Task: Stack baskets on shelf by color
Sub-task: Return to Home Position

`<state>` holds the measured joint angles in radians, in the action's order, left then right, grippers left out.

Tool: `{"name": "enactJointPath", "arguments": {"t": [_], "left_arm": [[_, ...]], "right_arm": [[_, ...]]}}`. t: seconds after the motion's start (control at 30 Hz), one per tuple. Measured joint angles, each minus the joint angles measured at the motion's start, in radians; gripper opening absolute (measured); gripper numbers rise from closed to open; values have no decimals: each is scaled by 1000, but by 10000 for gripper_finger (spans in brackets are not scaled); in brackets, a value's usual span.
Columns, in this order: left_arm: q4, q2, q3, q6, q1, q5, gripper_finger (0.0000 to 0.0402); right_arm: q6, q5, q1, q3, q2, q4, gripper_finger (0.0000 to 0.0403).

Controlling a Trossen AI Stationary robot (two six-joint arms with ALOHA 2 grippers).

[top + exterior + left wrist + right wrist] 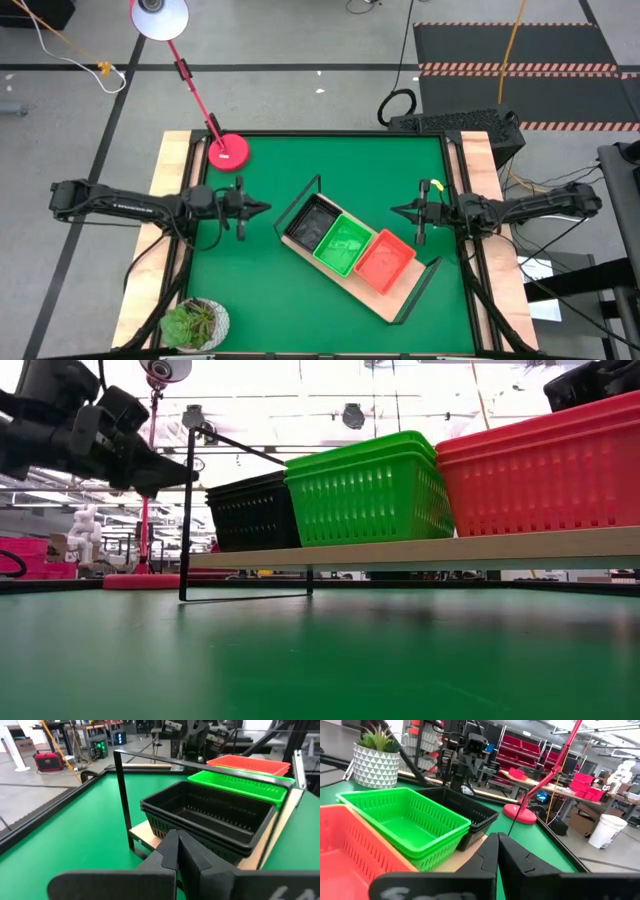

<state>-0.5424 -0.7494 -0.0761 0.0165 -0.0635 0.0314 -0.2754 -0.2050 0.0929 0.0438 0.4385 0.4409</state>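
- Left gripper (264, 209): I read the fingers as pressed together with nothing between them. It hangs over the green mat (300, 165), left of centre, tip aimed at the shelf.
- Right gripper (394, 210): fingers likewise closed on nothing. It hangs over the right part of the mat, facing the left one.
- Shelf (396, 300): lies on the mat between the two grippers, set diagonally. It is near both tips and touches neither.
- Black baskets (312, 224): nested stack on the shelf end nearest the left gripper.
- Green baskets (345, 243): nested stack in the middle, just beside the black.
- Red-orange baskets (384, 260): stack at the other end, near the right gripper.
- I cannot count the baskets in each stack for certain.
- Red lamp base (229, 151): on the mat corner beyond the left gripper, well apart from the shelf.
- Potted plant (195, 323): at the table's opposite left corner.
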Motion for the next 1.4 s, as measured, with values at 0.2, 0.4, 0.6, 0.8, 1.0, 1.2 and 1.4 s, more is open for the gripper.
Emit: {"name": "enactJointPath", "arguments": {"t": [0.2, 0.4, 0.6, 0.8, 1.0, 1.2, 1.4], "left_arm": [[-102, 0, 67, -29, 1, -5, 2], [-111, 12, 67, -37, 59, 31, 1], [-106, 68, 67, 9, 135, 101, 1], [-35, 138, 66, 11, 163, 145, 1], [17, 205, 66, 31, 183, 154, 0], [86, 266, 66, 34, 190, 154, 0], [139, 325, 66, 38, 190, 144, 0]], "right_arm": [[-2, -8, -3, -1, -34, -59, 0], [1, -30, -26, -2, -100, -117, 0], [-11, -1, -27, -2, -223, -153, 0], [-36, 0, -27, -3, -365, -280, 0], [-35, 1, -26, -3, -437, -333, 0], [-32, 33, -26, -3, -436, -383, 0], [-9, 118, -26, -3, -436, -429, 0]]}}
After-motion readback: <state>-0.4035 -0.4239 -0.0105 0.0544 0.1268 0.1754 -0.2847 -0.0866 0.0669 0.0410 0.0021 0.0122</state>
